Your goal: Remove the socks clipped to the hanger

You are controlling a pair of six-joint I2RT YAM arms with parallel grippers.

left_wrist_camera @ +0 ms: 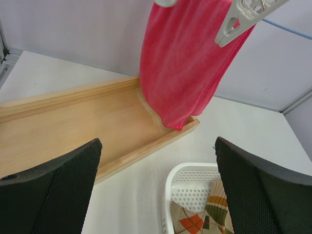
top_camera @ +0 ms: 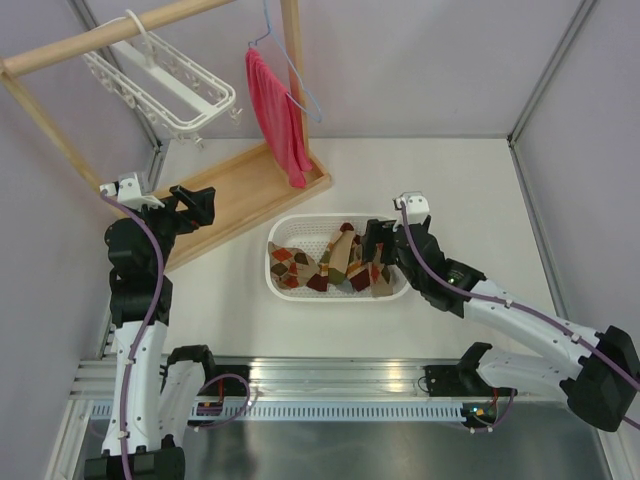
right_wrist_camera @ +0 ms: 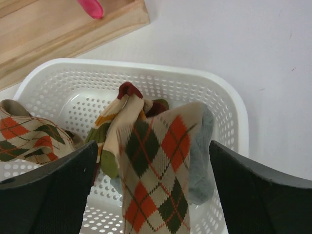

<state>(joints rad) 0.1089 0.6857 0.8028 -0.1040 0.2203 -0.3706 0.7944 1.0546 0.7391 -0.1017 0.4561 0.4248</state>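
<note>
Right end effector (right_wrist_camera: 153, 195) spread wide above socks (right_wrist_camera: 146, 146) in the basket (right_wrist_camera: 146, 68), lower frame.
Drop-off looks finished; hanger (top_camera: 165, 80), upper left, seems bare; next, check its clips.

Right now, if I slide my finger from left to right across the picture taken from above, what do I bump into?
White hanger → red cloth → right gripper. I skipped the socks and their basket, because they overlap the cloth and the gripper.
</note>
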